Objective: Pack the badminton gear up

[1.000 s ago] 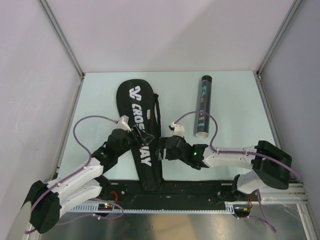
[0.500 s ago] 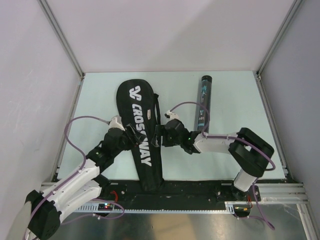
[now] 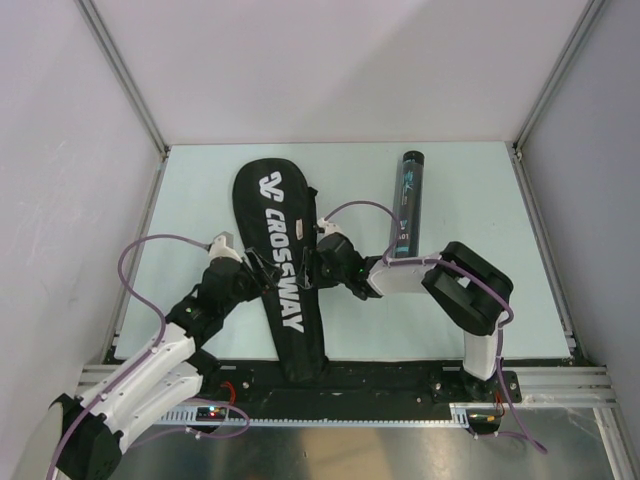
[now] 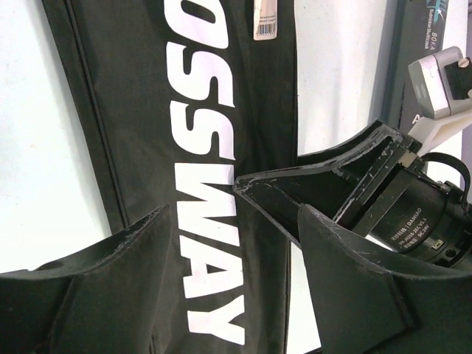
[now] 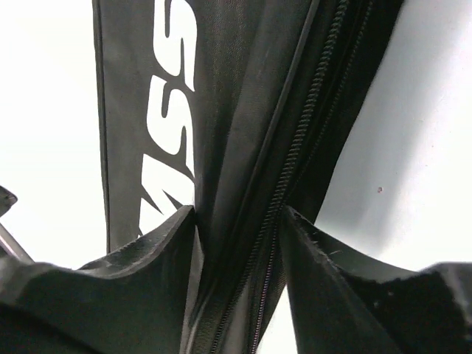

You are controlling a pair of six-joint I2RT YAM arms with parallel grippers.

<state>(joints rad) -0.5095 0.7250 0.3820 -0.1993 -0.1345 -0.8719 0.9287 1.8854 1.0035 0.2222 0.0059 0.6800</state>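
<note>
The black racket bag (image 3: pixel 283 262) with white CROSSWAY lettering lies lengthwise on the table, its wide end far. The long black tube (image 3: pixel 406 205) lies to its right. My left gripper (image 3: pixel 260 270) is open just above the bag's left side; in the left wrist view (image 4: pixel 234 221) the letters WAY (image 4: pixel 203 221) lie between its fingers. My right gripper (image 3: pixel 318 268) is at the bag's right edge; in the right wrist view (image 5: pixel 238 214) its fingers are closing around the zippered edge (image 5: pixel 276 199). No rackets or shuttlecocks show.
Metal frame rails and white walls (image 3: pixel 330 60) enclose the pale table (image 3: pixel 470 190). The tube's end also shows in the left wrist view (image 4: pixel 404 66), behind my right gripper's body (image 4: pixel 413 214). A white tag (image 4: pixel 267 18) hangs on the bag.
My right gripper has moved left and farther up the table to the bag's right edge. My left gripper has shifted slightly left along the bag. Bag and tube have not moved.
</note>
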